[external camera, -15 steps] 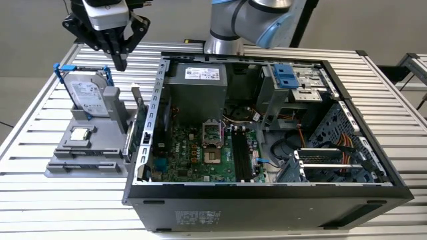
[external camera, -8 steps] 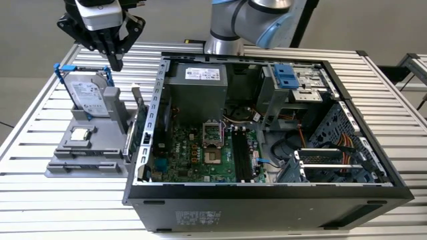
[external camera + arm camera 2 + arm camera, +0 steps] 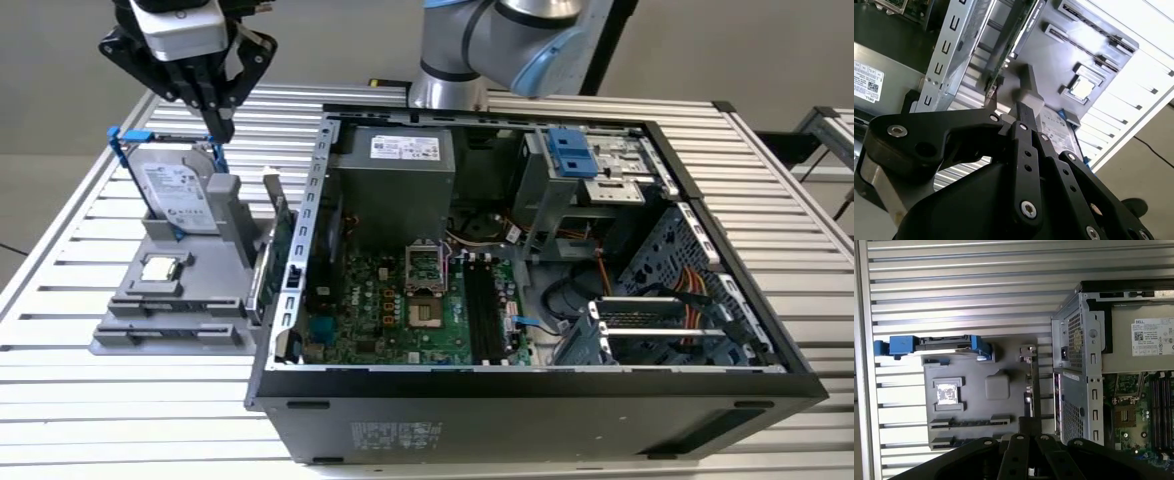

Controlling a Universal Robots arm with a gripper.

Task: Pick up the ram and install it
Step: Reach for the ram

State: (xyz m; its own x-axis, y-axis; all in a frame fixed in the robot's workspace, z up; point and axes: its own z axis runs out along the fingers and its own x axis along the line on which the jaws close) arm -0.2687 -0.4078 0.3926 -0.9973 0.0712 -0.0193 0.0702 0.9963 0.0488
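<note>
On the grey holder's point(image 3: 160, 330) edge nearest the open computer case point(image 3: 534, 400), an expansion card stands on its long edge, just beside the case wall. The gripper point(image 3: 218, 125) hangs above the holder near the hard drive point(image 3: 178, 190), fingers drawn together, empty.

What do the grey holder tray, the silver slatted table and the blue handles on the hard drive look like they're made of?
Grey holder tray: matte, even grey with moulded recesses, probably plastic.
Silver slatted table: bright ridged profiles catching the light, most likely bare aluminium.
Blue handles: saturated, uniform colour with a slight sheen, probably moulded plastic.
</note>
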